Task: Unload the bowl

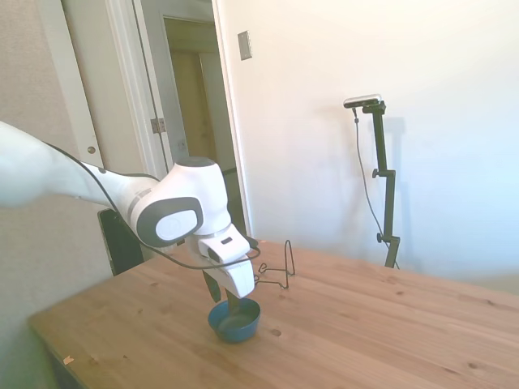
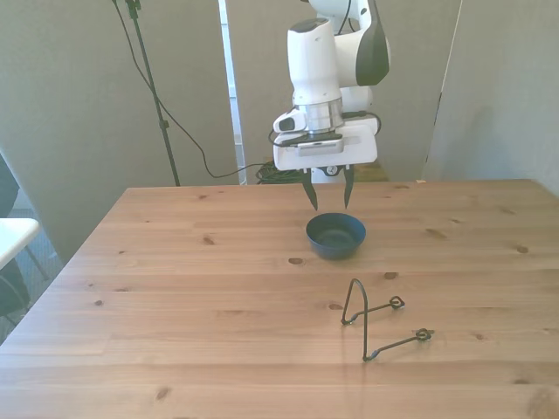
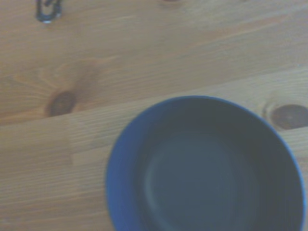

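Observation:
The small blue bowl [image 2: 335,236] stands upright on the wooden table [image 2: 175,288], apart from the black wire rack. Its inside looks empty in the wrist view, where the bowl [image 3: 202,168] fills much of the picture. My gripper [image 2: 329,202] hangs open just over the bowl's rim on the robot's side, with nothing between the fingers. In the side view the gripper [image 1: 225,298] points down at the bowl [image 1: 235,321], and one fingertip [image 1: 235,306] seems to reach just past the rim.
The thin black wire rack [image 2: 376,319] lies on the table nearer the front camera than the bowl; in the side view the rack [image 1: 276,271] is behind the bowl. A loop of it [image 3: 46,10] shows in the wrist view.

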Tool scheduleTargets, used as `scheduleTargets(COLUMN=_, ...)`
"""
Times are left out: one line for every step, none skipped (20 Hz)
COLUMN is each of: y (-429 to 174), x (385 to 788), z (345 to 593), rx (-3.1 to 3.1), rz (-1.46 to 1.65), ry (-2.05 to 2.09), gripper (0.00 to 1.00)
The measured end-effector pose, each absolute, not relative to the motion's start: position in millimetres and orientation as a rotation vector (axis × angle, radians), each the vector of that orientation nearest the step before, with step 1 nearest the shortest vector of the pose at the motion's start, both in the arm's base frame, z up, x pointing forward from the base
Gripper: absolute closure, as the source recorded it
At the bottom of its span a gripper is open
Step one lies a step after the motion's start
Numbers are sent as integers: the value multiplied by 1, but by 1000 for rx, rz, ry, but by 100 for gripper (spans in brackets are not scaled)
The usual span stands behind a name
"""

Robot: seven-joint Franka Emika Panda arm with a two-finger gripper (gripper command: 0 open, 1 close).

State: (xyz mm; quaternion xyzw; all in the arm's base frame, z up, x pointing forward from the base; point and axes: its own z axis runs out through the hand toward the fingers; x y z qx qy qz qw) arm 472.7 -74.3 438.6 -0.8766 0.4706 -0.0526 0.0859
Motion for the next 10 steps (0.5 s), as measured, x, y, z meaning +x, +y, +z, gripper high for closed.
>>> scheduleTargets(y=-62, x=470, z=446, rx=-2628, rz=-175, ry=1386, gripper=0)
scheduleTargets(y=-49, x=466, z=452, rx=-2642, rz=-189, ry=1370, gripper=0)
scheduleTargets(y=-37, x=463, z=457, rx=-2653, rz=-199, ry=1357, gripper=0)
scheduleTargets(y=-25, x=460, z=462, rx=-2662, rz=-207, ry=1339, gripper=0)
scheduleTargets(y=-15, x=458, z=464, rx=-2672, rz=-214, ry=1326, gripper=0)
scheduleTargets(y=-5, x=456, z=465, rx=-2685, rz=-217, ry=1311, gripper=0)
scheduleTargets(y=4, x=455, z=464, rx=-2698, rz=-213, ry=1295, gripper=0)
scheduleTargets(y=12, x=454, z=462, rx=-2712, rz=-207, ry=1278, gripper=0)
scheduleTargets(y=20, x=454, z=460, rx=-2724, rz=-202, ry=1262, gripper=0)
scheduleTargets(y=28, x=454, z=458, rx=-2735, rz=-196, ry=1246, gripper=0)
